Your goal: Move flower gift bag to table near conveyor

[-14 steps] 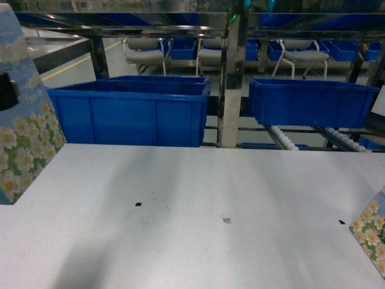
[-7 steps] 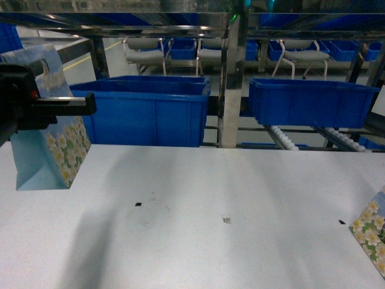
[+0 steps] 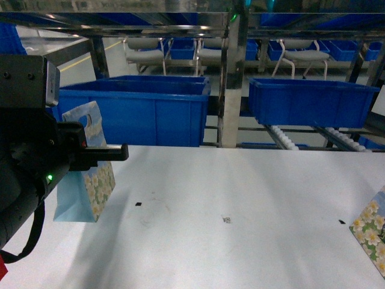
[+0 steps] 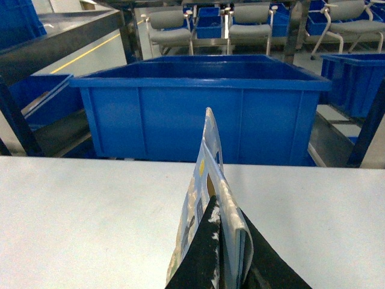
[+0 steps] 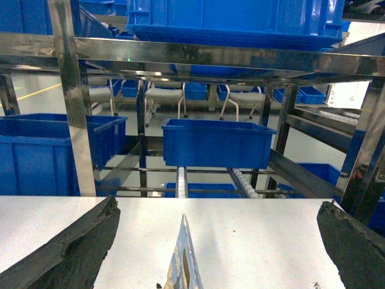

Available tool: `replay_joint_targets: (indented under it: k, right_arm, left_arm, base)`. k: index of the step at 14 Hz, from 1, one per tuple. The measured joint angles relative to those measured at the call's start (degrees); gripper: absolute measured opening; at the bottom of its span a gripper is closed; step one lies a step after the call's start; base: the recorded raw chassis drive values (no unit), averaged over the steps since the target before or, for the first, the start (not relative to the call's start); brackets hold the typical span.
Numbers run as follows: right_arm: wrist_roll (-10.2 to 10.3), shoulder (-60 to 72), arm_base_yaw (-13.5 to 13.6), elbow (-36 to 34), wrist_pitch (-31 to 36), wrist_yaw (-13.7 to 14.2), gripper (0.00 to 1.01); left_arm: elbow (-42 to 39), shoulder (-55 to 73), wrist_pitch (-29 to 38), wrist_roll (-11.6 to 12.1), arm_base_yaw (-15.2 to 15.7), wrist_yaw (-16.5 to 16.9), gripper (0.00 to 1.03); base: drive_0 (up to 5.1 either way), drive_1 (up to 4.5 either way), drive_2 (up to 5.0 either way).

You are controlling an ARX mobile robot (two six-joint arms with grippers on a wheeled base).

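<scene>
Matte white-grey, the table (image 3: 240, 192) fills the lower head view, bearing a few tiny black marks. At 9 o'clock the black left gripper (image 3: 90, 155) pinches the upper part of the flower gift bag (image 3: 84, 180), a light-blue paper bag printed with white blossoms on its side panel and cut with a handle hole near the top; the bag hangs upright with its base at, or just above, the table surface, and contact cannot be judged. At 10 to 11 o'clock a large blue plastic bin (image 3: 135, 111) stands behind the table's far edge. At 2 o'clock the conveyor (image 3: 286, 137) shows rows of small white rollers between steel rails, under a second blue bin (image 3: 310, 101). At 4 o'clock a corner of another floral bag (image 3: 373, 232) enters the picture. In the left wrist view the flower gift bag is seen edge-on at 6 o'clock, its thin folded top rising between the two dark fingers (image 4: 201, 259), which press against it from both sides. In the right wrist view the right gripper (image 5: 216, 241) stands spread wide, rough dark fingers at 8 and 4 o'clock, with the thin upper edge of a bag at 6 o'clock between them, untouched.
</scene>
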Motion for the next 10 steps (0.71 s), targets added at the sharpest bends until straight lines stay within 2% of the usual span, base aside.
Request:
replay_joint_targets:
  k: [1, 7, 9, 10]
  right_arm:
    - [0.00, 0.00, 0.00, 0.00, -0.02, 0.00, 0.98]
    - [0.00, 0.00, 0.00, 0.00, 0.00, 0.00, 0.98]
    - [0.00, 0.00, 0.00, 0.00, -0.02, 0.00, 0.98]
    - [0.00, 0.00, 0.00, 0.00, -0.02, 0.00, 0.98]
  left_arm:
    - [1.44, 1.75, 0.02, -0.52, 0.85, 1.11, 0.02]
    - [4.42, 4.15, 0.09, -1.57, 1.90, 2.75, 0.02]
    - [5.31, 4.44, 0.09, -1.75, 1.01, 3.17, 0.02]
    - [5.97, 4.44, 0.09, -1.95, -0.37, 3.15, 0.02]
  base:
    - [0.0, 0.00, 0.0]
    - [0.0, 0.00, 0.0]
    - [0.0, 0.00, 0.0]
    - [0.0, 0.00, 0.0]
